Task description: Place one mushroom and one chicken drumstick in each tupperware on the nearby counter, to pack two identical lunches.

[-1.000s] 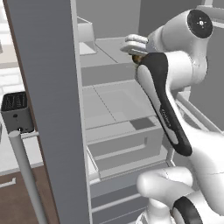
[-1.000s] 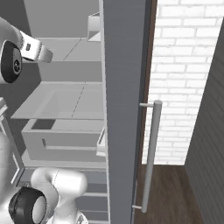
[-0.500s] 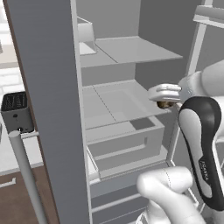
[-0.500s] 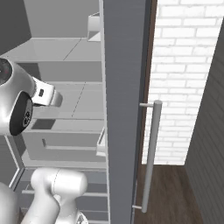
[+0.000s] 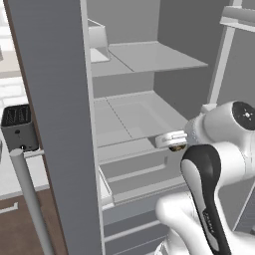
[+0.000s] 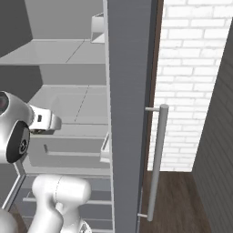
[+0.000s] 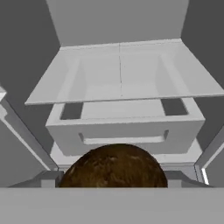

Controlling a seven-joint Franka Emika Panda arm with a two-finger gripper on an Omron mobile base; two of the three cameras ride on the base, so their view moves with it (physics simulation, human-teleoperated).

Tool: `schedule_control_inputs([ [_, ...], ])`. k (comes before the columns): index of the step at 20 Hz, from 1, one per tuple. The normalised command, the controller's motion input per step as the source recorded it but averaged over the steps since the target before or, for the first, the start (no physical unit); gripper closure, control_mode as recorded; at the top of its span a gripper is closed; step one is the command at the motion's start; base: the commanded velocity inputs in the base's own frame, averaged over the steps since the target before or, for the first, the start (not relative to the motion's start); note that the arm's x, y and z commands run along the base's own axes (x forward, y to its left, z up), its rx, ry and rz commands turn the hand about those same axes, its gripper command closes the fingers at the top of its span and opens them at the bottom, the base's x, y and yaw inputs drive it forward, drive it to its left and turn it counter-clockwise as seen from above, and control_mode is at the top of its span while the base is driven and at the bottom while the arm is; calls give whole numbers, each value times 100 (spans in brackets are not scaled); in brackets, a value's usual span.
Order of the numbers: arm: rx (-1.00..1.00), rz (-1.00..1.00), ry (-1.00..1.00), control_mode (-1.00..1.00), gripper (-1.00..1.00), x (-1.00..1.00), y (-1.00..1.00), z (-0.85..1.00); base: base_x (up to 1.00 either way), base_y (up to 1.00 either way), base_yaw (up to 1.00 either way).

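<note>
The left base view faces the open fridge (image 5: pixel 144 114) from behind-left; the right base view faces the same shelves from behind-right, past its door (image 6: pixel 129 109). The hand view looks close at the drawer (image 7: pixel 124 124).

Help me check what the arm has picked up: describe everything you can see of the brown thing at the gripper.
The brown thing is a rounded, dome-shaped lump with a mottled dark-brown, rough-looking surface, at the bottom of the hand view, between the gripper's fingers, apparently held. Its lower part is hidden, so whether it is mushroom or drumstick cannot be told. It hangs in front of the open fridge's pale grey drawer, apart from it. In the left base view only a small dark patch shows under the hand.
</note>
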Motion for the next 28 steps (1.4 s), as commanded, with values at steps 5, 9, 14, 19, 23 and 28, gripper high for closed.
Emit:
schedule_control_inputs([
  [5,0,0,0,100,100,0,0,0,-93,17,9],
  [9,0,0,0,100,100,0,0,0,-100,68,25],
  [14,0,0,0,100,100,0,0,0,-76,94,64],
  [19,0,0,0,100,100,0,0,0,-12,99,58],
  [23,0,0,0,100,100,0,0,0,100,61,18],
  [28,0,0,0,100,100,0,0,0,100,79,3],
])
